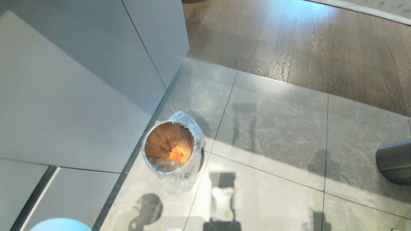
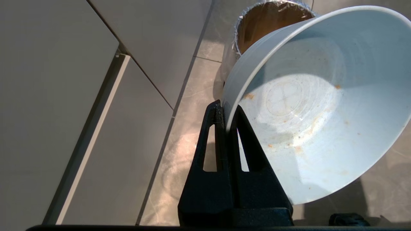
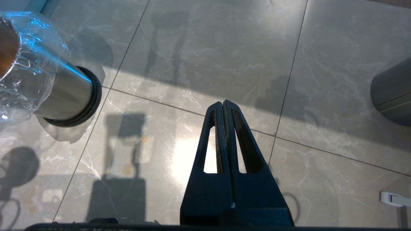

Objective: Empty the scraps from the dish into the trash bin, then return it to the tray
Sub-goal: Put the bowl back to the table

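My left gripper point(image 2: 227, 110) is shut on the rim of the dish point(image 2: 314, 106), a pale blue-white bowl holding only smears and orange crumbs. A sliver of the dish point(image 1: 61, 224) shows at the head view's bottom left edge. The trash bin point(image 1: 169, 147) stands on the grey floor tiles against the cabinet, its clear liner crinkled round the rim. The scraps point(image 1: 179, 154), yellow and orange, lie inside it. In the left wrist view the trash bin point(image 2: 266, 22) sits just beyond the dish. My right gripper point(image 3: 223, 104) hangs shut and empty over the tiles. The tray is out of view.
Grey cabinet fronts point(image 1: 70, 96) fill the left side. A dark grey cylinder point(image 1: 393, 162) stands on the tiles at the right edge. Wooden flooring point(image 1: 305, 45) begins beyond the tiles. A small white part point(image 3: 393, 199) lies on the floor near my right gripper.
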### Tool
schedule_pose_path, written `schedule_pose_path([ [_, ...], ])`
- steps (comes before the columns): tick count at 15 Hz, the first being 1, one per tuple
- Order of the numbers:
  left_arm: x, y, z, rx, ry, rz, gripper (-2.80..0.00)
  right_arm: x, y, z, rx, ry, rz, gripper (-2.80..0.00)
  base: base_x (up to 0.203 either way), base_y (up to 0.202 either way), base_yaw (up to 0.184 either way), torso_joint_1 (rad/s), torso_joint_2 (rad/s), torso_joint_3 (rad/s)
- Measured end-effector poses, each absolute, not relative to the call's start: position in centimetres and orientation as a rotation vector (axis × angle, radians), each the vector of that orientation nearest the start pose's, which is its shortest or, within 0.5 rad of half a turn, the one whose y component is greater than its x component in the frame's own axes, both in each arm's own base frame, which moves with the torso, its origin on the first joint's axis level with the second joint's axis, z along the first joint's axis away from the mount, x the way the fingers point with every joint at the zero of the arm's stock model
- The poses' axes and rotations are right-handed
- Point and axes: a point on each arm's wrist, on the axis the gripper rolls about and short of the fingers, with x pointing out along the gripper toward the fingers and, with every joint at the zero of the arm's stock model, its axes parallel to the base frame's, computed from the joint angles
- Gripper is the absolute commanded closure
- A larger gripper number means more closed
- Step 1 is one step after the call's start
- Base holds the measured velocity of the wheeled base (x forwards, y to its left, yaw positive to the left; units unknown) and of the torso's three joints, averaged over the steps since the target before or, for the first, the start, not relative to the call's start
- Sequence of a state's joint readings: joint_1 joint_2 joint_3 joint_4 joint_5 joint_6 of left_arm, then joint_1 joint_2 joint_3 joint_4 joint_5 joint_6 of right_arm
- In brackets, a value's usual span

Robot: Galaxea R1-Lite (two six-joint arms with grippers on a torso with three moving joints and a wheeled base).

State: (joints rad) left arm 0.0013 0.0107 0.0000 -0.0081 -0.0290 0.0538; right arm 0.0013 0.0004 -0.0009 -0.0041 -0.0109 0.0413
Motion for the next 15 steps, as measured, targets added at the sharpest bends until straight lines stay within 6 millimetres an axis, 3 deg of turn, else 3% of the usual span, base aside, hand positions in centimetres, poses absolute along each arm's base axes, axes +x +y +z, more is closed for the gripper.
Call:
schedule_pose_path([
  [15,-2.27,-0.07,7.62,0.049,-0.007,-0.027,0.0,-2.29,-0.03,7.63,0.041,-0.005,-0.009,0.0,0.0,0.0,0.0,0.0,0.0,0.0],
])
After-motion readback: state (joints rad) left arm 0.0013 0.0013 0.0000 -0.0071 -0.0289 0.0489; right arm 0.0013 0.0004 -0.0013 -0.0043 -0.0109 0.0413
